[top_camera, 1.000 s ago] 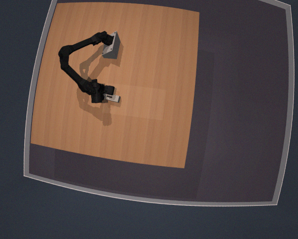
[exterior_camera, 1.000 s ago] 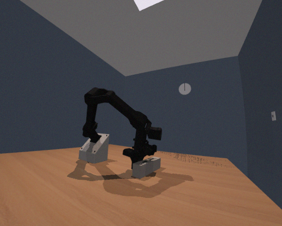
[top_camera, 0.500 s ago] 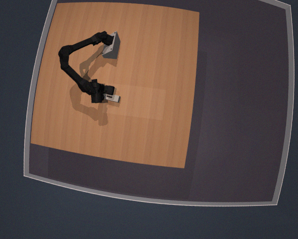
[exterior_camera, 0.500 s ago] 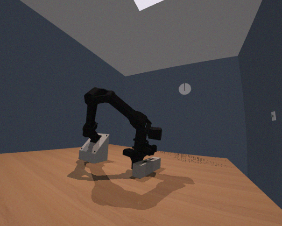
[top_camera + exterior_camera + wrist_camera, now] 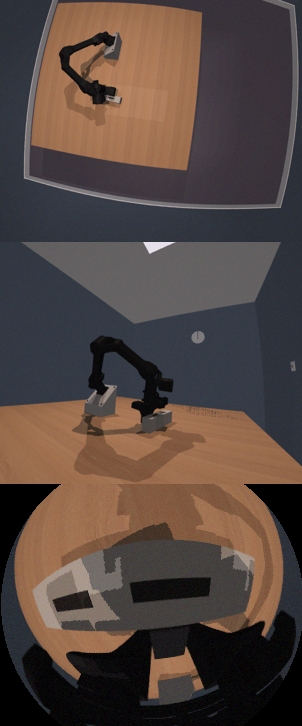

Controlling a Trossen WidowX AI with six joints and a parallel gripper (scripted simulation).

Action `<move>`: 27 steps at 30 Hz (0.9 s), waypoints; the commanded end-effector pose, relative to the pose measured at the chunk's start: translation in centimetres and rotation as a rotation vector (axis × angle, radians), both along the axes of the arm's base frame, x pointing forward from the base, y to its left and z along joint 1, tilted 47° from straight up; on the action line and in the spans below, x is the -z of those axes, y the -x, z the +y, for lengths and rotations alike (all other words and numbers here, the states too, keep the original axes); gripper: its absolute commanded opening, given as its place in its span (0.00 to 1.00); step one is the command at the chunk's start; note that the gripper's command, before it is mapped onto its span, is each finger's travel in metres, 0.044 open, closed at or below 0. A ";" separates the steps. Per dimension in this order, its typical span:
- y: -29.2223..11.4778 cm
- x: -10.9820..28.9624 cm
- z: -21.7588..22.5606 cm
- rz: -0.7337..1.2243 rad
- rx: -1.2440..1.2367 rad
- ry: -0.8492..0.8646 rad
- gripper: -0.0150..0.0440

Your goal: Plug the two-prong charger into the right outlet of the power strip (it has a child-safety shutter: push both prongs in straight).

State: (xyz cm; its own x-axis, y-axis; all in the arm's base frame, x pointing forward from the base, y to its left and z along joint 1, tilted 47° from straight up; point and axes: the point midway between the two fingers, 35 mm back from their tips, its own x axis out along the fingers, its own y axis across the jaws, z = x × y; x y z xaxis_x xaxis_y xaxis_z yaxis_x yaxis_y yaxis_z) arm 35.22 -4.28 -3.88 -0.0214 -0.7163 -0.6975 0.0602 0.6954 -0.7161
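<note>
The grey power strip (image 5: 116,99) (image 5: 159,421) (image 5: 237,588) lies flat on the wooden table (image 5: 151,63), with dark outlet slots on its top. In the wrist view one wide slot (image 5: 170,590) is at the middle and a smaller one (image 5: 71,601) is to the left. My gripper (image 5: 100,97) (image 5: 145,411) (image 5: 164,621) points down at the strip's end nearest the arm. It is shut on the dark grey charger (image 5: 170,640), which sits just below the wide slot in the wrist view. The prongs are hidden. The charger is hidden by the fingers in the top and exterior views.
The arm's grey wedge-shaped base mount (image 5: 114,47) (image 5: 103,404) stands behind the strip. The table's right edge (image 5: 197,88) is far from the strip, with dark floor beyond.
</note>
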 end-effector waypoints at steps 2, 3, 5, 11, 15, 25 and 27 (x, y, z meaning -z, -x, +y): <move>0.0 0.0 0.0 -0.001 0.000 0.000 0.25; 0.0 0.0 0.0 -0.001 0.000 0.000 0.25; 0.0 0.0 0.0 -0.001 0.000 0.000 0.25; 0.0 0.0 0.0 -0.001 0.000 0.000 0.34; 0.0 0.0 0.0 -0.001 0.000 0.000 0.52; 0.0 0.0 0.0 -0.001 0.000 0.000 0.97; 0.0 0.0 0.0 -0.001 0.000 0.000 1.00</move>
State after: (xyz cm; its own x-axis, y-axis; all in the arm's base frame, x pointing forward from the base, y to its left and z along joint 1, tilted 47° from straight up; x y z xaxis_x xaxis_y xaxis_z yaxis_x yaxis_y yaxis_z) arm 35.19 -4.28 -3.89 -0.0234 -0.7154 -0.6983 0.0593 0.6963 -0.7153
